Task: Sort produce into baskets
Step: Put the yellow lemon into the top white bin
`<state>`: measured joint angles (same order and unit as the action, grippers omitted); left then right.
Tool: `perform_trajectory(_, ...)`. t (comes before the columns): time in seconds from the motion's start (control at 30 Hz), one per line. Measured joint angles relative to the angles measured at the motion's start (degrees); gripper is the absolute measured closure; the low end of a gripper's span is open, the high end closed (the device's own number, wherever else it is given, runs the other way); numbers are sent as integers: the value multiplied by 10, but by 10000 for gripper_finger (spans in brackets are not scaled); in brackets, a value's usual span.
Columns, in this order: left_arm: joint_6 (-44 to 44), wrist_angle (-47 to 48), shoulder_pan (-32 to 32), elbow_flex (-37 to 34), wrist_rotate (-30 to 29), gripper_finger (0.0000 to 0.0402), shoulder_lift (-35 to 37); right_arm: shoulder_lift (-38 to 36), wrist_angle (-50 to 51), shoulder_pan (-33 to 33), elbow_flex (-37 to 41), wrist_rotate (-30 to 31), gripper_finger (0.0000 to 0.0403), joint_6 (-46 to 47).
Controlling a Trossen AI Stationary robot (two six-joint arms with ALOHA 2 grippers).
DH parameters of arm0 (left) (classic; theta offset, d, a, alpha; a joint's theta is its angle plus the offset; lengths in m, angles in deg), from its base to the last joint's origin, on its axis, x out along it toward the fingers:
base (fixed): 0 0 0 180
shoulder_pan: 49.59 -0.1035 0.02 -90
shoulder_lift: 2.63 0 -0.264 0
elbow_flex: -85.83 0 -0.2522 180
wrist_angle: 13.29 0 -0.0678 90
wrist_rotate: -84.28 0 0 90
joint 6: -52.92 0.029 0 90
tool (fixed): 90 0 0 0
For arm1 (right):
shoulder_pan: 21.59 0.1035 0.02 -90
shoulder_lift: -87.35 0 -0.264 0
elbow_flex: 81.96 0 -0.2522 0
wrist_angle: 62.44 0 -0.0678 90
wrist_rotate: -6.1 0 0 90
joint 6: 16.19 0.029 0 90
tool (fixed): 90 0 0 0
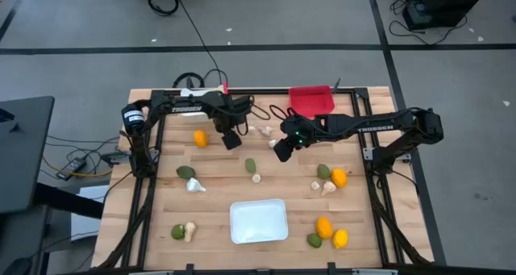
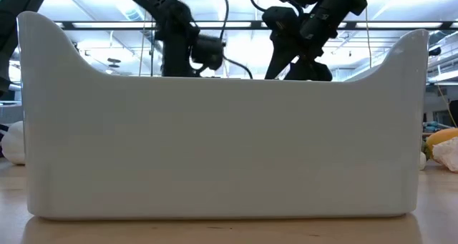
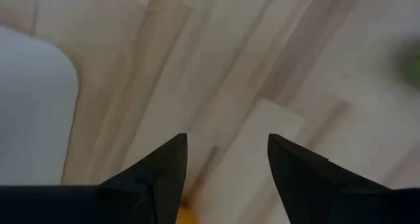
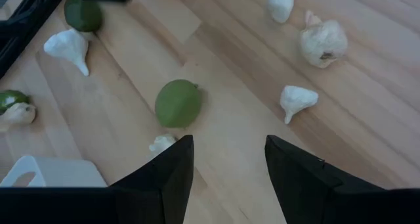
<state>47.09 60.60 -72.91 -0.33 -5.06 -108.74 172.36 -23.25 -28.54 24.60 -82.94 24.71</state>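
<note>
**Both arms over scattered produce, nothing sorted yet**

The left gripper point(image 1: 231, 138) hangs just beside the round orange toy fruit point(image 1: 200, 138) at the back left of the pale wooden table point(image 1: 210, 214). Its fingers point(image 3: 161, 175) stand apart with nothing between them; a sliver of orange shows at the frame's edge beneath them. If they close from this offset, they could catch only the fruit's side and send it rolling toward the table's edge.

The right gripper point(image 1: 282, 150) hovers mid-table, fingers point(image 4: 298, 175) apart and empty, above a dull green rounded fruit point(image 4: 178, 103) with a small whitish garlic-like bulb point(image 4: 161, 144) just beside it. A descent here risks pinching both, or nudging the bulb away.

The shallow white plastic tray point(image 1: 259, 221) at the front and the red plastic bin point(image 1: 311, 100) at the back hold nothing visible. The two arms work near each other, so crossing paths could bring them into contact.
</note>
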Motion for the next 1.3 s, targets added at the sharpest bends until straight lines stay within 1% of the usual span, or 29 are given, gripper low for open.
perform_trajectory(0.07, -56, 58, 5, 28, -7, 176, 1, 0, 0, 4, 0, -2, 203, -4)
perform_trajectory(0.13, -140, 118, 14, 36, -45, 171, 15, 0, 1, 7, 0, -6, 203, -5)
perform_trajectory(0.17, -177, 125, 21, 32, -72, 168, 30, 0, 1, 10, 0, -6, 203, -6)
perform_trajectory(0.23, -251, 108, 34, 13, -133, 161, 69, 0, 3, 15, 0, -4, 203, -6)
perform_trajectory(0.27, -277, 105, 38, 0, -149, 157, 90, 0, 3, 17, 0, 0, 203, -6)
perform_trajectory(0.4, -355, 69, 31, -52, -163, 131, 155, 0, 3, 27, 0, 10, 203, -7)
perform_trajectory(0.5, -399, 17, 16, -95, -170, 103, 198, 0, 2, 29, 0, 10, 203, -20)
perform_trajectory(0.57, -374, -26, 9, -122, -160, 84, 214, 0, 2, 29, 0, 10, 203, -37)
perform_trajectory(0.63, -287, -55, 8, -137, -135, 67, 215, 0, 2, 28, 0, 10, 203, -54)
perform_trajectory(0.73, -124, -57, 13, -147, -112, 54, 212, 0, 2, 23, 0, 2, 202, -80)
perform_trajectory(0.83, -27, -52, 22, -158, -110, 54, 203, 0, 2, 17, 0, -19, 201, -102)
perform_trajectory(1.0, 41, -32, 24, -178, -111, 58, 188, 0, 3, 12, 0, -36, 201, -110)
perform_trajectory(1.13, 43, -37, 24, -201, -112, 60, 185, 0, 3, 12, 0, -36, 201, -106)
perform_trajectory(1.3, 72, -51, 24, -241, -115, 61, 184, 0, 3, 12, 0, -35, 201, -90)
